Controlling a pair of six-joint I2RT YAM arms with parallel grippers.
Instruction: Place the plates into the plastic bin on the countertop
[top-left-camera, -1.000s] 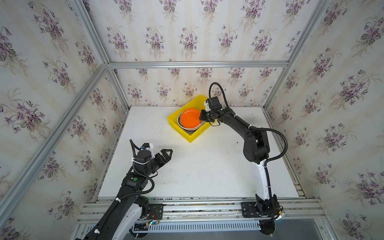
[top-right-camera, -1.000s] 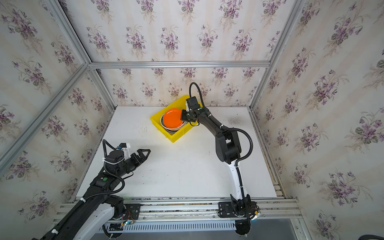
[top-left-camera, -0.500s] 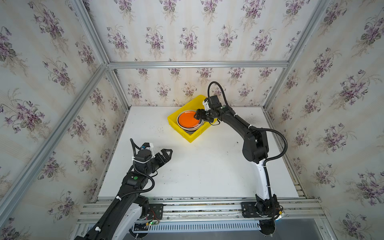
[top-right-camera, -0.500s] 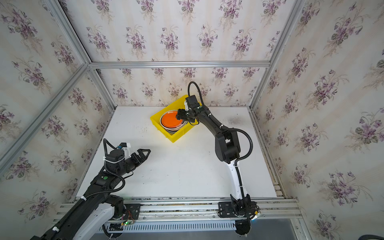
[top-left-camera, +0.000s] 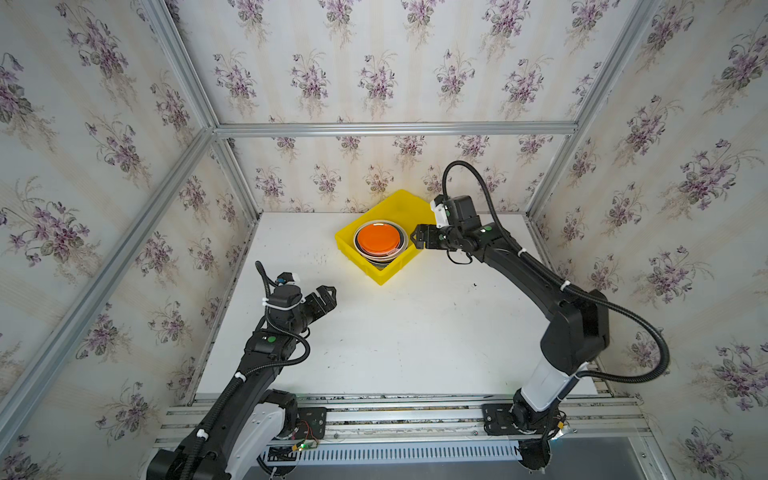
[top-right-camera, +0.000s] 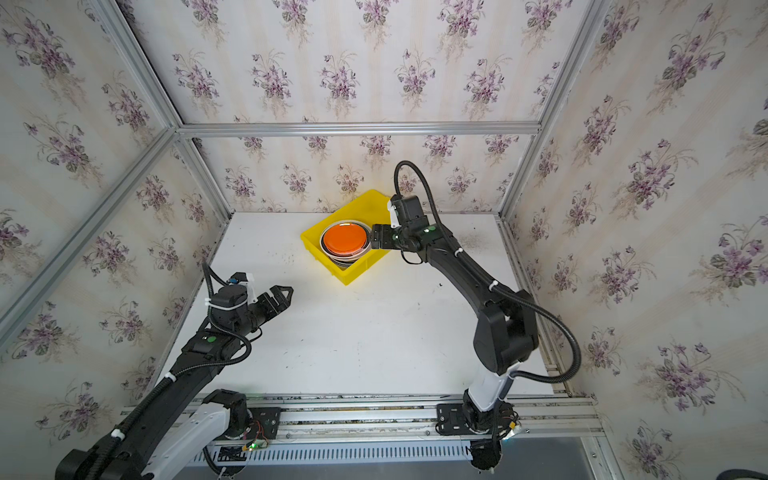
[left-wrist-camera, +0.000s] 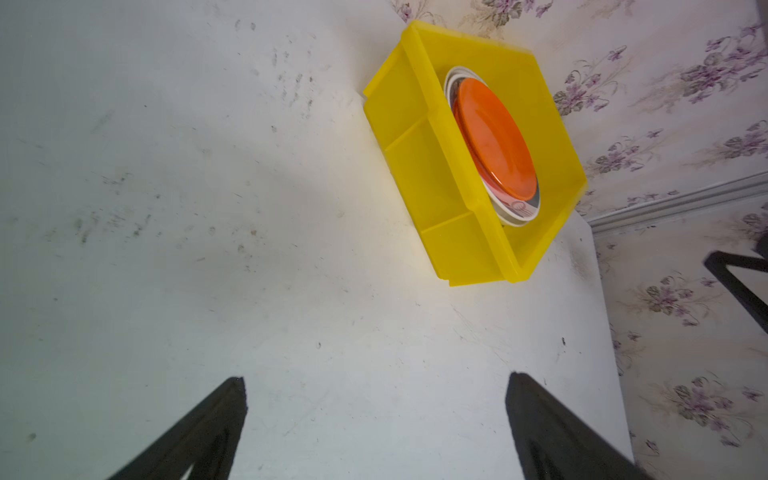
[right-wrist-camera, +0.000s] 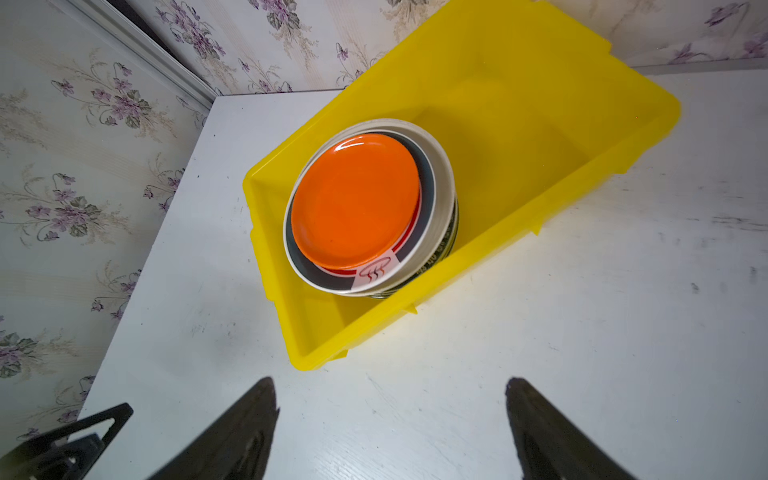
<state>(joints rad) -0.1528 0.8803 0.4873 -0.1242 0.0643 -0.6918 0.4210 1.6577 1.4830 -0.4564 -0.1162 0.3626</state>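
Right wrist view: where are the plates?
- All in one stack of plates (right-wrist-camera: 365, 216) inside the yellow plastic bin (right-wrist-camera: 519, 137), at one end of it; the other end of the bin floor is bare. An orange plate (top-left-camera: 379, 239) lies on top. Under it is a white plate with a dark band (right-wrist-camera: 427, 183) and a thin red ring, then a wider cream plate (right-wrist-camera: 442, 183). The ones lower down show only as striped edges.

And the bin itself?
- It sits askew at the far side of the white countertop (right-wrist-camera: 582, 332), close to the flowered back wall (top-left-camera: 374, 174).

How does the right gripper (right-wrist-camera: 390, 415) stand?
- Jaws spread wide, nothing between them. The fingertips (right-wrist-camera: 257, 399) are over bare countertop, short of the bin's long side. In both top views it is just beside that side, level with the stack. It does not touch the rim.

The left gripper (left-wrist-camera: 376, 380)?
- Also spread wide and empty. In both top views it hovers over the near left part of the countertop, pointing toward the bin, well apart from it.
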